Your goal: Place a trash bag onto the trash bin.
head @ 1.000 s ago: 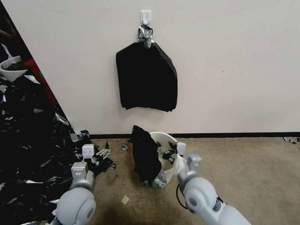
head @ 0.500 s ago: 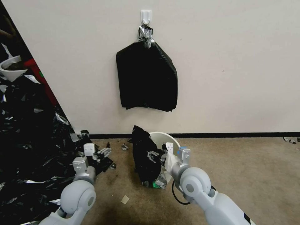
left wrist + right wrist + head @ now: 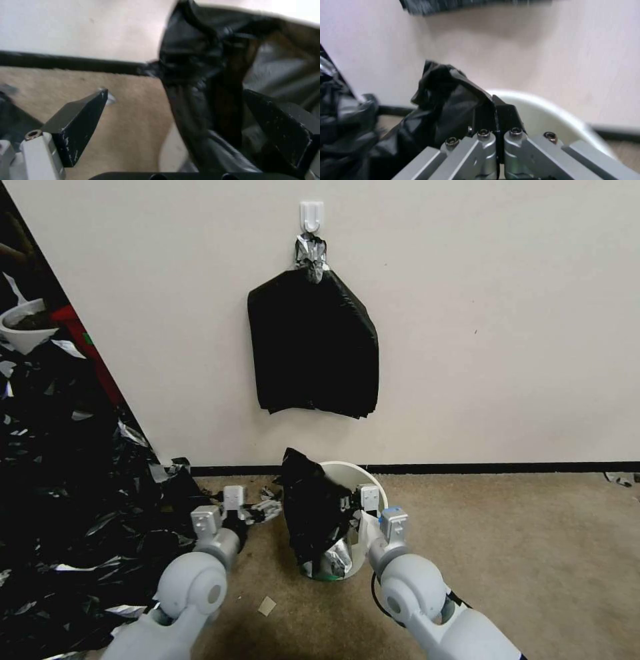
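Down on the tan carpet [image 3: 520, 553], close against the wall [image 3: 500, 313], the trash bin [image 3: 357, 477] stands with the trash bag [image 3: 313, 507] draped over its left side, the black film rising in a crumpled peak above the rim and hanging down the outer wall to near the base, where a silvery fold shows. The right gripper [image 3: 352, 508] sits at the bin's mouth, and from its wrist camera its fingers are pressed together with the edge of the trash bag [image 3: 450, 100] caught between them, the cream rim of the trash bin [image 3: 550, 110] curving just behind. The left gripper [image 3: 270, 508] reaches in from the left, just beside the hanging film; seen from its own wrist, its two dark fingers [image 3: 81, 113] are spread wide, one over bare carpet and the other against the folds of the trash bag [image 3: 200, 82], so the film lies between or at the edge of the jaws without being pinched. Above the bin a flat stack of black bags [image 3: 312, 347] hangs from a white hook [image 3: 311, 215] on the wall. Off to the left a heap of black plastic sheets [image 3: 60, 493] covers the floor, and a white pot [image 3: 27, 330] with dark contents sits at its far end.
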Tool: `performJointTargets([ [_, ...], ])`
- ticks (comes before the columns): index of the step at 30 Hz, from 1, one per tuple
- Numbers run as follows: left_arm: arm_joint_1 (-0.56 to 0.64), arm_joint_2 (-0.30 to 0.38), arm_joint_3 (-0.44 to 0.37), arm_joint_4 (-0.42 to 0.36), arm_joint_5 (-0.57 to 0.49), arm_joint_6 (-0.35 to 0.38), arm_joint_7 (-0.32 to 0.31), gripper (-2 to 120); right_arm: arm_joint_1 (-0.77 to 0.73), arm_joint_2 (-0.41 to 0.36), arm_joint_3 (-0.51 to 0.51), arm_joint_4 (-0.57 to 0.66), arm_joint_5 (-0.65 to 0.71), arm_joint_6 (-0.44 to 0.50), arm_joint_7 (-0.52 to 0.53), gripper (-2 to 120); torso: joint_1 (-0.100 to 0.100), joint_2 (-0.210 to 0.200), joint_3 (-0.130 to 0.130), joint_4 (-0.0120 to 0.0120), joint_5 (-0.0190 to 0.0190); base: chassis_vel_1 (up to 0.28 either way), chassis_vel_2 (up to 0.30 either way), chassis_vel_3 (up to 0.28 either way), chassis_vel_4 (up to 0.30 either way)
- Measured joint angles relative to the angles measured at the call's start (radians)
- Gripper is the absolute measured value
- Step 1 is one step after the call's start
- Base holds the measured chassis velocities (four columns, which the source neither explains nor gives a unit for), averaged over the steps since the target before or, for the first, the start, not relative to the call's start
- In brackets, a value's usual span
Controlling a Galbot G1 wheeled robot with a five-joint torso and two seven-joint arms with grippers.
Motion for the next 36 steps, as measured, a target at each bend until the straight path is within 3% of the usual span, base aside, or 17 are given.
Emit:
performJointTargets([
  [6,-0.037,-0.078,0.068,0.034,0.001,0.085,-0.054,100,-0.048,0.027,0.019,-0.015,-0.241,0.086,-0.042,0,0.000,0.000,0.000,0.0000,0.0000,0.000,0.000,0.000,0.000],
  [14,-0.061,-0.132,0.116,0.083,0.005,0.125,-0.100,96,-0.077,0.040,0.046,-0.030,-0.425,0.150,-0.074,0,0.000,0.000,0.000,0.0000,0.0000,0.000,0.000,0.000,0.000],
  [22,-0.069,-0.164,0.125,0.117,0.001,0.167,-0.152,67,-0.078,0.047,0.046,-0.040,-0.429,0.154,-0.067,0,0.000,0.000,0.000,0.0002,0.0000,0.000,0.000,0.000,0.000],
  [30,-0.083,-0.163,0.098,0.119,-0.077,0.252,-0.208,36,-0.060,0.044,0.047,-0.064,-0.421,0.159,-0.035,0,0.000,0.000,0.000,0.0002,0.0001,0.000,0.000,0.000,0.000],
  [32,-0.083,-0.157,0.091,0.123,-0.080,0.253,-0.207,30,-0.055,0.044,0.049,-0.071,-0.421,0.164,-0.027,0,0.000,0.000,0.000,0.0003,0.0001,0.000,0.000,0.000,0.000],
  [36,-0.076,-0.133,0.077,0.137,-0.052,0.203,-0.146,17,-0.049,0.041,0.063,-0.078,-0.423,0.178,-0.016,0,0.000,0.000,0.000,0.0003,-0.0001,0.000,0.000,0.000,0.000],
])
